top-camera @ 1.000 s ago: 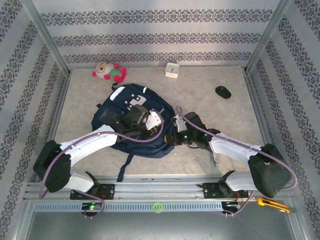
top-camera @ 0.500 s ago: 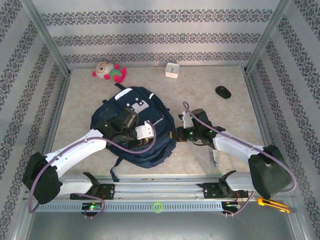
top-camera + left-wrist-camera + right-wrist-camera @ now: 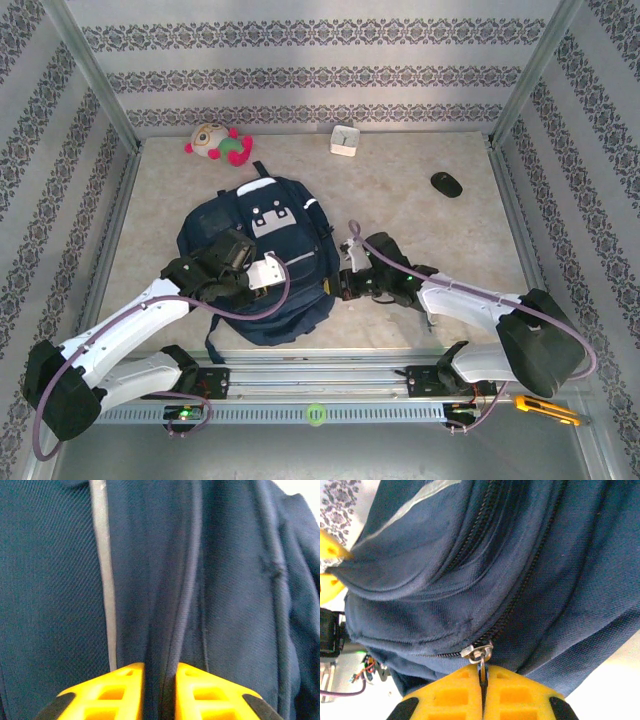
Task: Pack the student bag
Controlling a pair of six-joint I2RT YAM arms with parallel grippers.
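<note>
While the left gripper (image 3: 160,672) sits over the near half of the student bag (image 3: 235,215), its yellow fingers (image 3: 107,692) stand narrow, slightly open around a raised fold of navy cloth; the bag lies flat on the table (image 3: 420,215) between the two arms, front pockets up; its long axis runs roughly from the near rail toward the back wall, carry loop (image 3: 258,168) pointing away, strap (image 3: 210,340) trailing toward the bases; the zipper (image 3: 520,595) follows the bag's right flank; the right gripper (image 3: 482,672), touching that flank and so the nearer to the closure, is closed on the zipper pull (image 3: 479,654); opening probably calls for a draw along the zipper against a hold by the left; plush toy (image 3: 215,142), white box (image 3: 345,140) and dark oval thing (image 3: 446,183) lie well apart, toward the back wall.
</note>
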